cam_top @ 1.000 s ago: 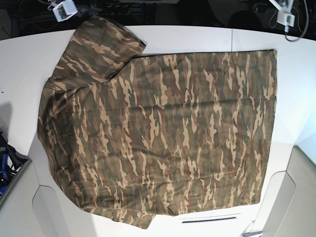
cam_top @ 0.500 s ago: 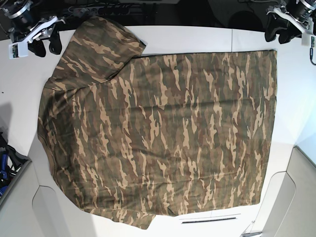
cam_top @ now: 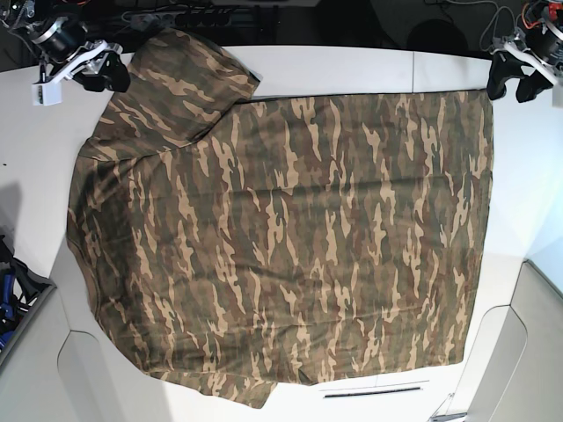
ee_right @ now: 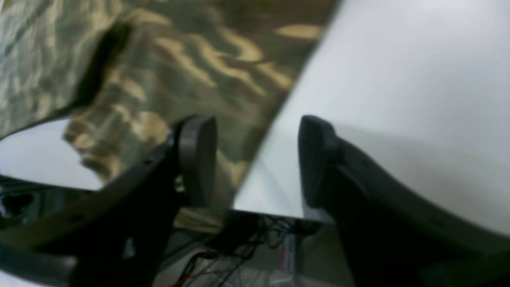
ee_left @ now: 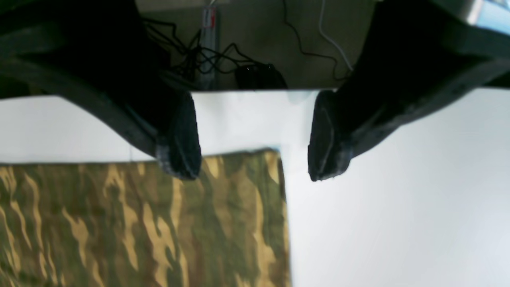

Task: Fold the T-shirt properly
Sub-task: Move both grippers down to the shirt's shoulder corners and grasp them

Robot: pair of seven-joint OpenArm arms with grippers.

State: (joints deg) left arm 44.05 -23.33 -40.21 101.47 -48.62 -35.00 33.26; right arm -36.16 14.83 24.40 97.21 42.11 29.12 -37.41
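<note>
White bench carrying T-shirt, lying flat, one sleeve folded in. Having just moved in from the frame's edge: left end effector and right end effector, both spread, empty, bracketing far corners; likely preparing first grasp.

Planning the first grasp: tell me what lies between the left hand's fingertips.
Left wrist view: the T-shirt corner and bare white table lie between the left hand fingertips.
</note>
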